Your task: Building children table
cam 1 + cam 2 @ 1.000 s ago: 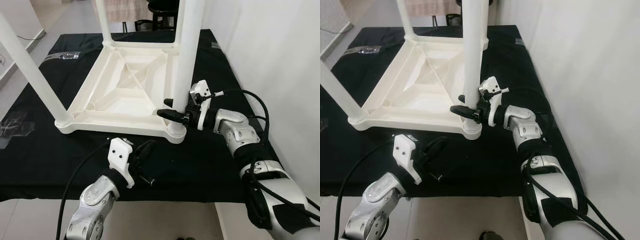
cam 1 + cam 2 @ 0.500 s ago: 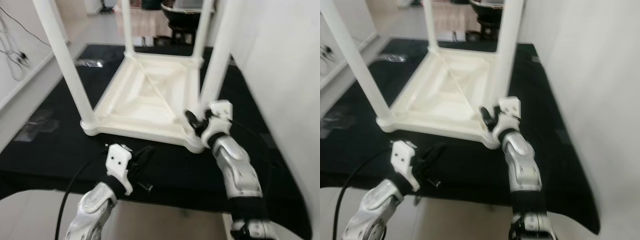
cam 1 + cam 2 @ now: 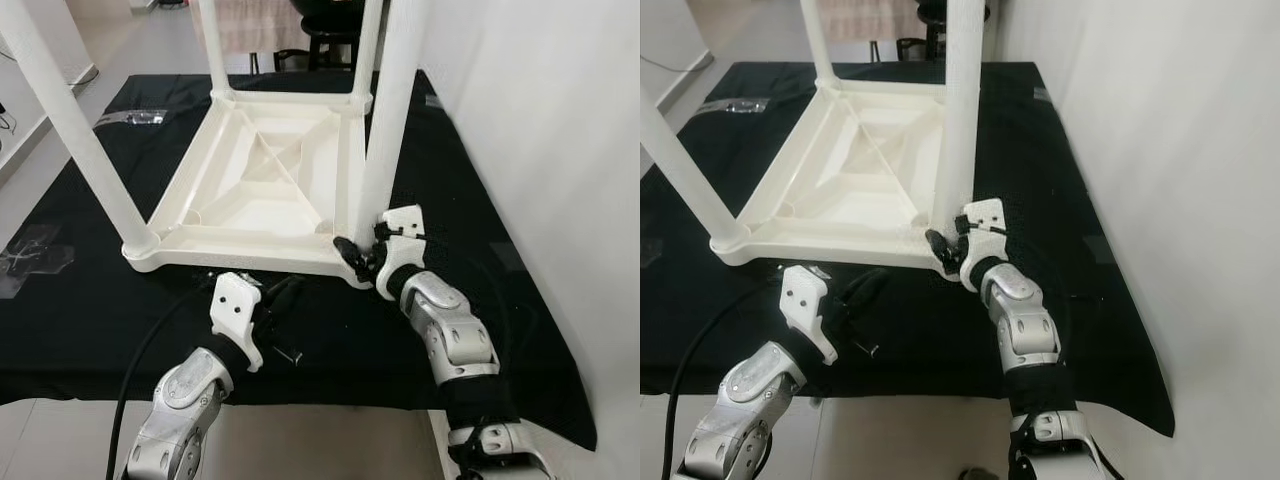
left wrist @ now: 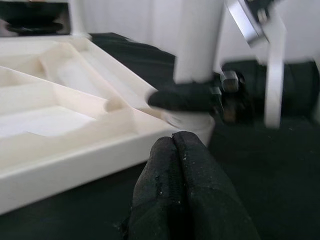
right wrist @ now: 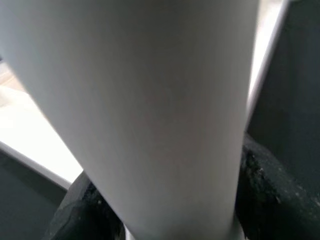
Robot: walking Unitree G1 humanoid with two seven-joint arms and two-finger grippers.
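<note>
A white plastic children's table (image 3: 240, 258) lies upside down on a black cloth, its legs pointing up. My right gripper (image 3: 358, 258) is shut on the base of the near right leg (image 3: 390, 130). In the right wrist view that leg (image 5: 150, 100) stands between the two black fingers (image 5: 75, 210). My left gripper (image 3: 285, 300) is shut and holds nothing, hovering over the cloth just in front of the table's near rim. In the left wrist view its fingertips (image 4: 175, 145) point at the leg's socket and at the right gripper beside it.
A white wall (image 3: 540, 150) runs close along the right. The cloth's front edge (image 3: 300, 395) drops to the floor. Clear plastic wrappers lie on the cloth at the left (image 3: 30, 255) and far left (image 3: 130, 117). A dark stool (image 3: 330, 25) stands behind.
The head camera swung up and back down. My right forearm has come round from the right side to the near side of the leg, still gripping its base. The left gripper has stayed put.
</note>
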